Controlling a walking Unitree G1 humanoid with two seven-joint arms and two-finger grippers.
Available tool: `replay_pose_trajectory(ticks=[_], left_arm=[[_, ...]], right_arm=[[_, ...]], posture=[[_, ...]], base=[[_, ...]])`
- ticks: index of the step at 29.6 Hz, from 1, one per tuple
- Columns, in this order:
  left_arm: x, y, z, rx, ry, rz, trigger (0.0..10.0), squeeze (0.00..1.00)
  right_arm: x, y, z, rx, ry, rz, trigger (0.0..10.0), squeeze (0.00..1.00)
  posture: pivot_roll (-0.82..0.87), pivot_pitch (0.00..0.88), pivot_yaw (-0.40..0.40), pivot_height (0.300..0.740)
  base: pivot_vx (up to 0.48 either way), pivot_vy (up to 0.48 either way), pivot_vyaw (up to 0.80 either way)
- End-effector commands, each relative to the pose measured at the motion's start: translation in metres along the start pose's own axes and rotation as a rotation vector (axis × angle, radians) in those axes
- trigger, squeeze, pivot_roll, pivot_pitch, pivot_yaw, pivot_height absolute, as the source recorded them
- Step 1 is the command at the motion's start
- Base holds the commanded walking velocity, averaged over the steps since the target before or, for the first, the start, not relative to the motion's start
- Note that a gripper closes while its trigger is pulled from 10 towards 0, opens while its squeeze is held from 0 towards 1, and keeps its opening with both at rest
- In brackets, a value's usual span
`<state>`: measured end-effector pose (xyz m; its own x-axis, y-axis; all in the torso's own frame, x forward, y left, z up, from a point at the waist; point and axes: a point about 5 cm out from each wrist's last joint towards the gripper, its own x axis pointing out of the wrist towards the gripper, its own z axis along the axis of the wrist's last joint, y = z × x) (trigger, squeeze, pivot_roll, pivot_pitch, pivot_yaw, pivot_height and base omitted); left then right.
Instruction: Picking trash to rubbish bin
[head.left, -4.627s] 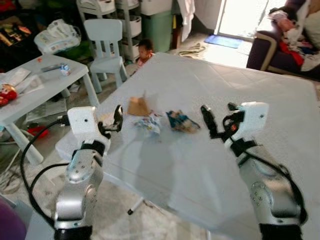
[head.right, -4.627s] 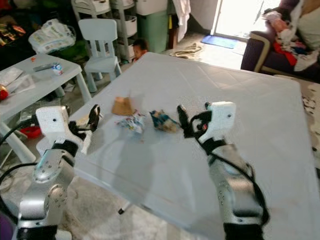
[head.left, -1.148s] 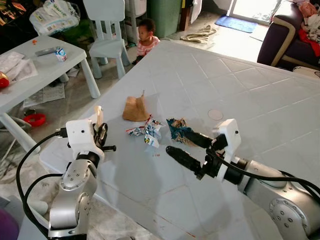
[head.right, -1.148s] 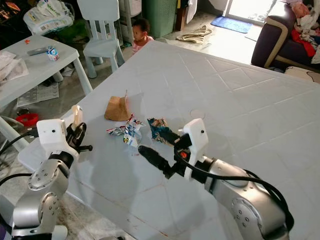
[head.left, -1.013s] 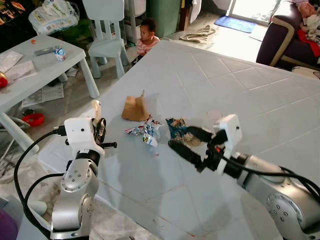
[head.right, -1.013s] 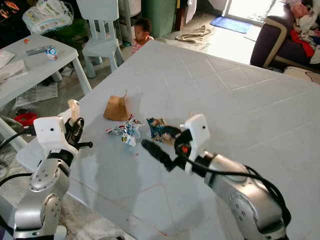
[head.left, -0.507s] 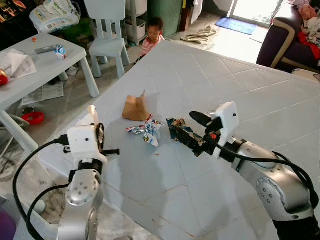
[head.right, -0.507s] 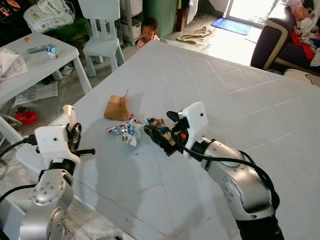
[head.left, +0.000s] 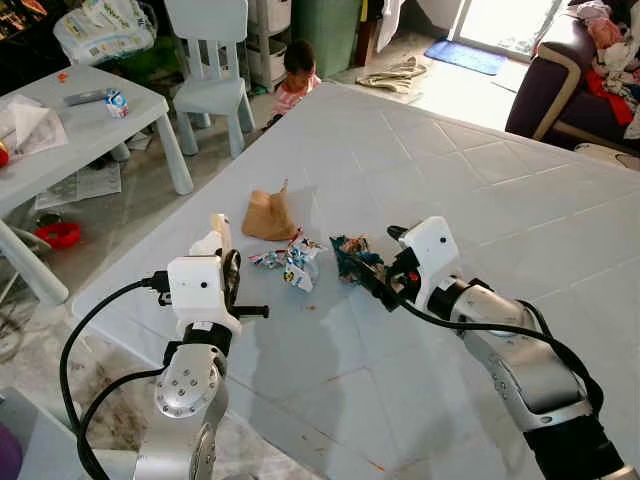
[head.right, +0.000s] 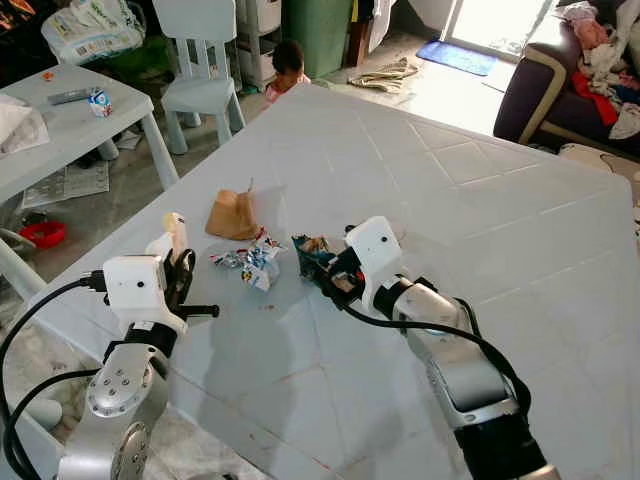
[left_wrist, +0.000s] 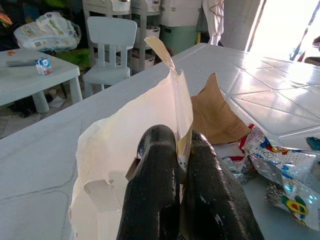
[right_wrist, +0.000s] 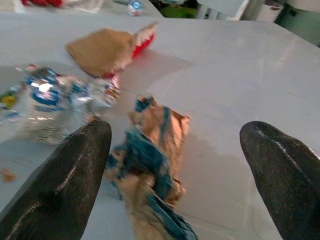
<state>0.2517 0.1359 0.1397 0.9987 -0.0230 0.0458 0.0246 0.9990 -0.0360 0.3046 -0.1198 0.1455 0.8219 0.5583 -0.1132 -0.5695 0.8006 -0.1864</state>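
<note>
The crumpled blue wrapper (right_wrist: 150, 150), near the table's (head.left: 480, 180) middle, is straddled by the right gripper's (right_wrist: 170, 165) spread fingers; light, crushable, best pinched mid-bunch. A torn white paper (left_wrist: 125, 145) is pinched by the left gripper (left_wrist: 180, 165).

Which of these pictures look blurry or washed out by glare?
Right wrist view: soft all over, the blue wrapper and both black fingers smeared. Left wrist view: sharp on the torn white paper, but the doorway behind is blown out white. Eye views: fairly clear, the white table bright.
</note>
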Motion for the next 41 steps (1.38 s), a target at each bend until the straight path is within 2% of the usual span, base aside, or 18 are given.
replay_pose_trajectory(ticks=[1,5,6,7,8,19,28,41], left_arm=[[0.0,-0.002,-0.001,-0.008,-0.003,-0.003,0.0,0.0],[0.0,-0.003,-0.001,-0.017,-0.003,-0.006,0.0,0.0],[0.001,-0.003,-0.001,-0.017,-0.002,-0.006,0.0,0.0],[0.0,-0.003,-0.001,-0.018,-0.001,-0.006,0.0,0.0],[0.0,-0.003,-0.002,-0.019,-0.001,-0.006,0.0,0.0],[0.002,0.0,-0.003,-0.027,0.004,-0.002,0.0,0.0],[0.005,0.0,-0.003,-0.029,0.0,-0.005,0.0,0.0],[0.007,0.0,-0.003,-0.036,-0.005,-0.005,0.0,0.0]], right_arm=[[0.003,-0.002,-0.001,-0.019,-0.004,-0.009,10.0,0.0],[0.007,0.004,-0.007,0.02,0.009,0.013,10.0,0.0],[0.008,0.005,-0.009,0.029,0.014,0.022,9.1,0.0],[0.009,0.007,-0.011,0.036,0.016,0.028,7.5,0.0],[0.009,0.009,-0.012,0.048,0.017,0.038,0.0,0.0],[0.007,0.012,-0.019,0.077,0.017,0.056,0.0,0.0],[0.004,0.015,-0.029,0.042,0.066,0.054,0.0,0.0],[0.004,0.012,-0.031,0.033,0.079,0.032,0.0,0.0]], posture=[[0.02,0.101,-0.109,0.74],[0.02,0.101,-0.113,0.74],[0.02,0.101,-0.113,0.74],[0.02,0.101,-0.113,0.74],[0.02,0.101,-0.113,0.74],[0.03,0.098,-0.108,0.74],[0.02,0.095,-0.104,0.74],[0.02,0.088,-0.108,0.74]], base=[[0.0,0.0,0.0],[0.0,0.0,0.0],[0.0,0.0,0.0],[0.0,0.0,0.0],[0.0,0.0,0.0],[0.0,0.0,0.0],[0.0,0.0,0.0],[0.0,0.0,0.0]])
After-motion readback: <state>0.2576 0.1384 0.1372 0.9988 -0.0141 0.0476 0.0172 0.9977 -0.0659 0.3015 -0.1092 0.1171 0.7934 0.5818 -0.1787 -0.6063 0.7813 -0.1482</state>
